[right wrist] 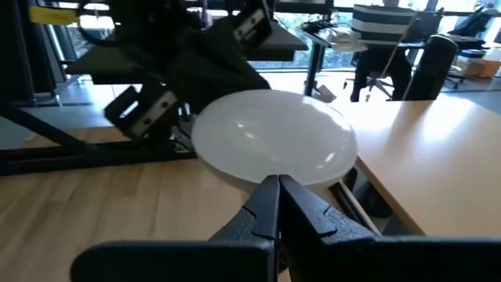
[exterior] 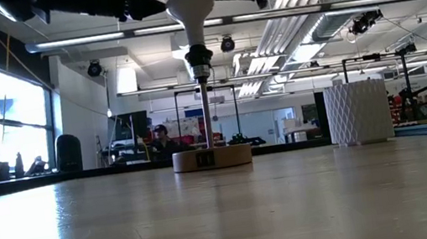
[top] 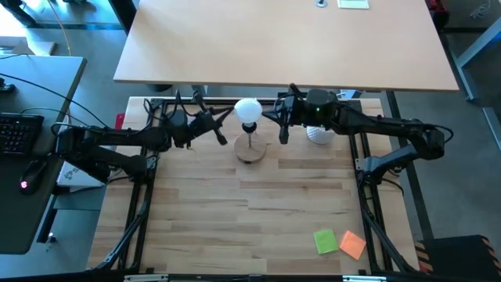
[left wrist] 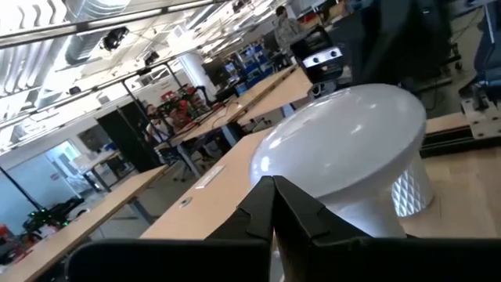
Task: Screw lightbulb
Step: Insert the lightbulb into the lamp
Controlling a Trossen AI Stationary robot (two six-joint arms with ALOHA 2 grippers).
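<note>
You will find no legible brand or writing; a small dark label on the round wooden lamp base [exterior: 212, 158] cannot be read. The matte white round-headed lightbulb [top: 248, 110] sits upright in the black socket atop the base's post, at the back of the light wood worktop [top: 258, 211]. The left tool [top: 221, 129] and right tool [top: 283, 125] flank the bulb, each with fingers pressed together, holding nothing. In the low view, both tools are cut off at the top edge.
</note>
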